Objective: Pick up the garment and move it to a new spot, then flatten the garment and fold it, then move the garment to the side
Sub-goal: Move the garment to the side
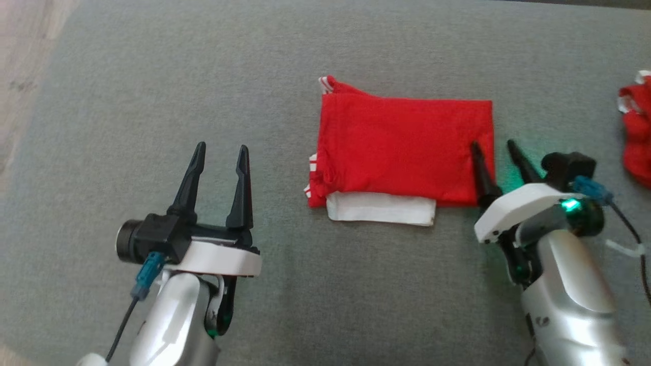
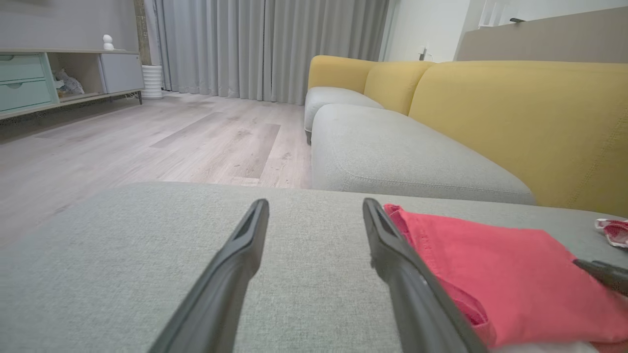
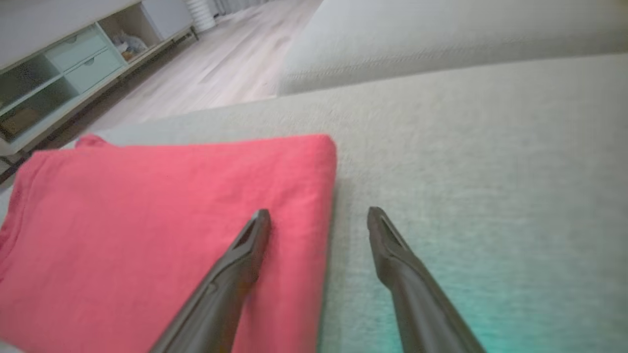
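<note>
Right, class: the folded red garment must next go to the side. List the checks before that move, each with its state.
1. Garment folded flat: ok.
2. Right gripper open, astride the garment's right edge: ok.
3. Left gripper open: ok.
4. Left gripper at the garment: not ok, it stands apart on the grey cushion.
5. Other red cloth out of the way: cannot tell.

Bare grey woven cushion (image 1: pixel 152 76) gives free passage left of, in front of and beyond the folded red cloth garment (image 1: pixel 402 147) at its middle. A crumpled red cloth (image 1: pixel 635 132) blocks the far right edge.
</note>
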{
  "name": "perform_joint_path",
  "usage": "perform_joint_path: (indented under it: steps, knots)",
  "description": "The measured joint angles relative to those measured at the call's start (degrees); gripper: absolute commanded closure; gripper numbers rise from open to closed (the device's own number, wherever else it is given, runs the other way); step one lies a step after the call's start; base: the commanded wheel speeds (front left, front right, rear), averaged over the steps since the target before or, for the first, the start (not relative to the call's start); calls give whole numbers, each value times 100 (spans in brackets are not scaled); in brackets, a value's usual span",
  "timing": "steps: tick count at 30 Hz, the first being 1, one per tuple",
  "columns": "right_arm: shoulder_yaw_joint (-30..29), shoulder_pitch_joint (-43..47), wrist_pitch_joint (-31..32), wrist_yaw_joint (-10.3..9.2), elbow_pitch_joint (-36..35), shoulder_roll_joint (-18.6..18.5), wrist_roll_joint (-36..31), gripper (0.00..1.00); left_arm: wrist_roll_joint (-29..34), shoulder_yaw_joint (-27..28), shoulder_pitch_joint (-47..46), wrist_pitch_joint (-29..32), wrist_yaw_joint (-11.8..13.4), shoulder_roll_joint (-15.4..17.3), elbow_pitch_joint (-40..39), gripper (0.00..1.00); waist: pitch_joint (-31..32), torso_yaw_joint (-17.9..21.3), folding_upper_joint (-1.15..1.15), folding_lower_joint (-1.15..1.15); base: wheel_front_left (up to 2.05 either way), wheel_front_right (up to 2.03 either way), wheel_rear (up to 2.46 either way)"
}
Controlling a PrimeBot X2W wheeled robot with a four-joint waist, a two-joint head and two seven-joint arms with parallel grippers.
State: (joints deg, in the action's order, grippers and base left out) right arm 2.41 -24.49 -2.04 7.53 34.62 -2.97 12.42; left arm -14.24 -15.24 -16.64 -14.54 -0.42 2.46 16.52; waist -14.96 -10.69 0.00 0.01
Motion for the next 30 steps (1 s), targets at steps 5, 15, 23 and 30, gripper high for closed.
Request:
perform_joint_path:
  steps: [5,15,23,30]
  knots:
    - [260,-164,107,0,534,-35,160,0,-89,-46,-11,0,43,0,15,0,-31,-141,0,-1,0,0,0]
    - [617,-445,-51,0,982,-73,-266,100,-87,-56,-51,0,51,0,38,0,76,-137,0,-1,0,0,0]
    - [391,-403,-285,0,931,-65,-1037,100,-32,-116,-43,0,44,0,93,0,374,169,0,-1,0,0,0]
    - [544,-114,-80,0,213,-515,-1401,100,-199,-486,9,0,119,0,10,0,608,655,0,-1,0,0,0]
